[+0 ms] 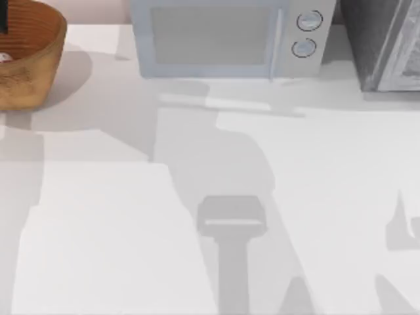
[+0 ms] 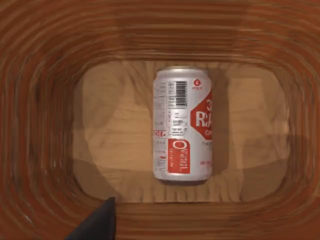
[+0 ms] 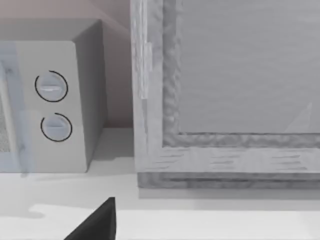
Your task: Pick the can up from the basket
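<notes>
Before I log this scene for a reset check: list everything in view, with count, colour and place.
can: one, silver-white with red label, lying on its side on the basket floor, seen from the left wrist.
basket: one, orange-brown wooden, far left corner of the table.
microwave: one, pale grey with two round knobs, back of the table near the middle.
grey framed box: one, grey, back right corner, right of the microwave.
table: one, white, crossed by arm shadows.
left gripper: one dark fingertip over the basket's inside, apart from the can.
right gripper: one dark fingertip above the table, facing the microwave and the box.
</notes>
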Action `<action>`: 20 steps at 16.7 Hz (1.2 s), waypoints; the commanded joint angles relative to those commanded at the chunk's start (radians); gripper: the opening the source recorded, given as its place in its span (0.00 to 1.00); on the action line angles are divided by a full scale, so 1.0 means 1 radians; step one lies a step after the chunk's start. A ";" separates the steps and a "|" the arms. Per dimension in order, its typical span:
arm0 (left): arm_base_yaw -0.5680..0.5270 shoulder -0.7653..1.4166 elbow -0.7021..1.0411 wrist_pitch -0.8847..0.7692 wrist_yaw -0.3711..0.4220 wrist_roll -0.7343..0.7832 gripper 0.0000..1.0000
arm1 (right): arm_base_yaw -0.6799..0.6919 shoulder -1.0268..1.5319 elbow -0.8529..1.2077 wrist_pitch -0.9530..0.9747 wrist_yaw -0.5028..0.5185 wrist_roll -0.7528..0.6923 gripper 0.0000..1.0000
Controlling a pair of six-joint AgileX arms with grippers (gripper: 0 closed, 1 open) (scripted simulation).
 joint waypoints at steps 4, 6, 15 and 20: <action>0.013 0.231 0.222 -0.098 0.018 0.025 1.00 | 0.000 0.000 0.000 0.000 0.000 0.000 1.00; 0.017 0.299 0.287 -0.126 0.024 0.032 1.00 | 0.000 0.000 0.000 0.000 0.000 0.000 1.00; 0.012 0.340 0.318 -0.129 0.025 0.033 1.00 | 0.000 0.000 0.000 0.000 0.000 0.000 1.00; 0.002 0.413 0.291 -0.030 0.023 0.020 1.00 | 0.000 0.000 0.000 0.000 0.000 0.000 1.00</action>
